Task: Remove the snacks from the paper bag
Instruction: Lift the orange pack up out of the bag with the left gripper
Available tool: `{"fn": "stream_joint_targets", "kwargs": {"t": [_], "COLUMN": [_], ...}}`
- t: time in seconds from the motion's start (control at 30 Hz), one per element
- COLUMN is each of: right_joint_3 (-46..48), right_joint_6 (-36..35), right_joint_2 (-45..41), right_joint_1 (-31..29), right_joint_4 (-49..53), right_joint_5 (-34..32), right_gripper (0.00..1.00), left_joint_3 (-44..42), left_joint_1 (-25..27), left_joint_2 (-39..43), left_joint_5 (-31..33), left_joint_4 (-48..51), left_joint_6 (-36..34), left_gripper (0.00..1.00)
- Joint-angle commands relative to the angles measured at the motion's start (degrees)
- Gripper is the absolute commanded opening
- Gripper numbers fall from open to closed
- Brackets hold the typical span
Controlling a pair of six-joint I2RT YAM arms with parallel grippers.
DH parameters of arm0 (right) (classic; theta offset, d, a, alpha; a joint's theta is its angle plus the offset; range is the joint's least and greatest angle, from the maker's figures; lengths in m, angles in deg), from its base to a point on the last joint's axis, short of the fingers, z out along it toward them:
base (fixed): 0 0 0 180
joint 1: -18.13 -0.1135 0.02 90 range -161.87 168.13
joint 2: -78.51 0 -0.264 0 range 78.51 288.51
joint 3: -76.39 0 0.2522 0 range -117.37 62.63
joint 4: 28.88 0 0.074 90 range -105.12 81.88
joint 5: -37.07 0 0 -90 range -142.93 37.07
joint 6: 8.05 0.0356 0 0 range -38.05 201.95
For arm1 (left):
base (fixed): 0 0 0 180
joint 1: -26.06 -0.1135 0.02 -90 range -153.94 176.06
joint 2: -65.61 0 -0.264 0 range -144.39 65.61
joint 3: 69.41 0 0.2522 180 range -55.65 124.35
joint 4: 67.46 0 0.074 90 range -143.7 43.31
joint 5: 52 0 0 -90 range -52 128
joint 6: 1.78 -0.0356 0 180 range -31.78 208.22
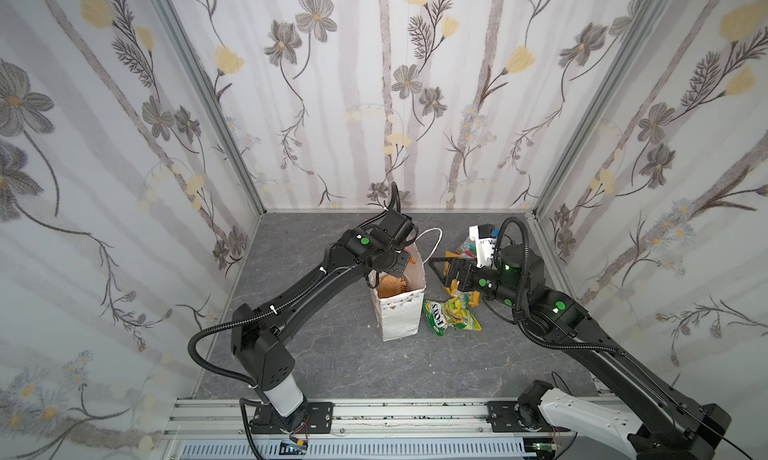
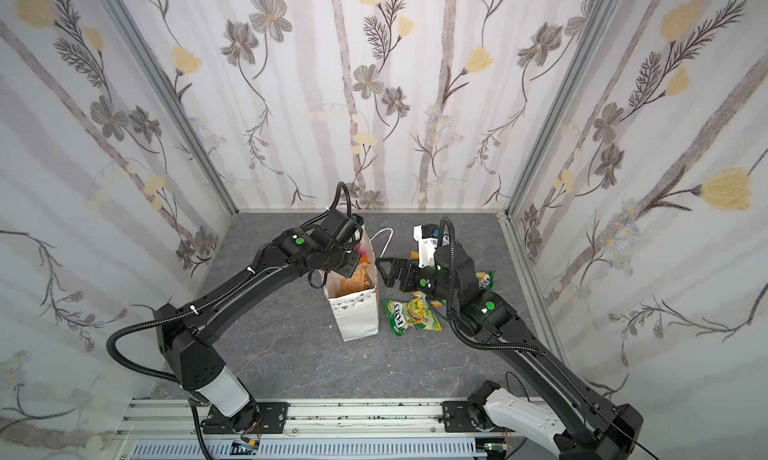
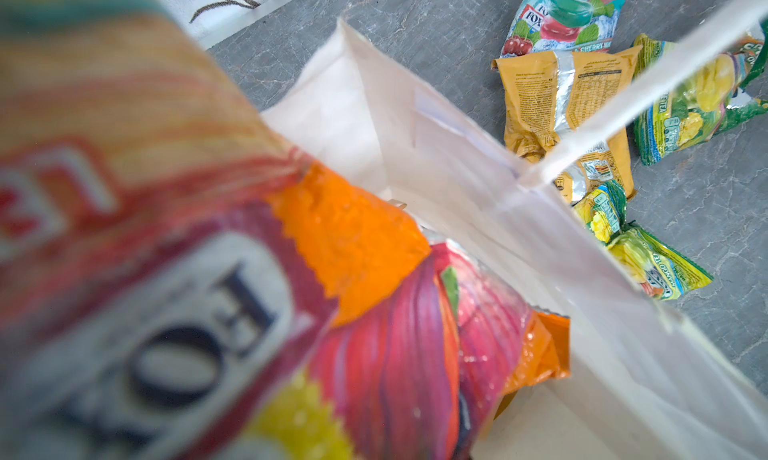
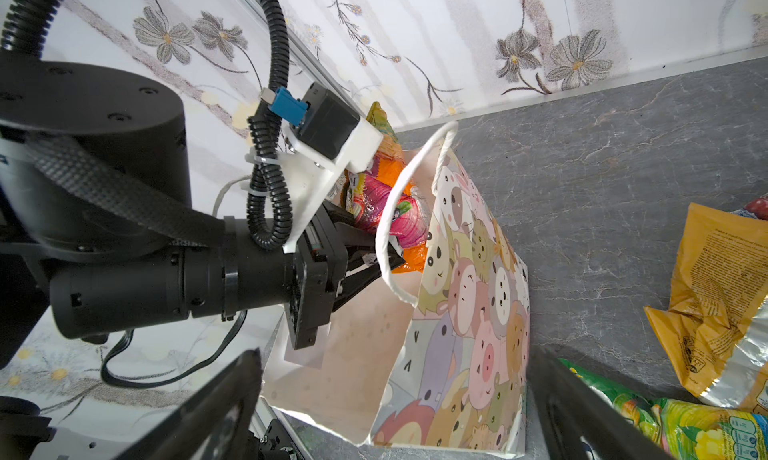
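Pressed almost against the left wrist lens, and blurred, is a red candy packet (image 3: 166, 312) with a "FOX'S" label. The left end effector (image 4: 388, 260) has its jaws pressed together on this packet at the mouth of the paper bag (image 1: 399, 316). The packet's upper end stands above the rim and its lower end hangs inside the bag. Deeper in the bag lies an orange pouch (image 3: 357, 237), partly covered by the red packet; what else lies under them cannot be told. The bag stands upright on the grey counter (image 1: 332, 362) with its mouth open. One white cord handle (image 1: 432, 237) loops up at the right rim, and the side panel (image 4: 469, 312) shows cartoon animals.

The right end effector (image 1: 445, 271) hangs just right of the bag's rim, jaws spread wide and holding nothing. Four packets lie on the counter to the bag's right. A yellow-green packet (image 1: 451, 314) is just beside the bag. Farther back are a second yellow-green packet (image 3: 685, 100), a yellow-orange chip bag (image 3: 557, 104) and a teal candy packet (image 3: 561, 17).
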Motion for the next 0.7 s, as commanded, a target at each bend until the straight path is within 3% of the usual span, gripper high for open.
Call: {"fn": "stream_joint_targets", "kwargs": {"t": [0.0,0.33,0.67], "right_joint_3": [-0.6,0.4,0.5], "right_joint_6": [0.6,1.8,2.8], "right_joint_2": [-0.6,-3.5,-5.5], "right_joint_1": [-0.1,-0.1,-0.1], "right_joint_4": [-3.3,-6.3,-9.4], "right_joint_5": [-0.9,-0.8,0.6], "right_gripper": [0.99,0.99,0.99], "left_joint_3": [0.9,-1.1,-5.0], "left_joint_1": [0.0,0.7,2.4], "left_joint_2": [1.3,6.0,13.7], "left_joint_5": [1.5,1.0,-3.3], "left_joint_4": [-0.1,-3.5,-12.1], "left_joint_6": [-0.5,-0.7,-4.0], "left_gripper": [0.0,0.0,0.0]}}
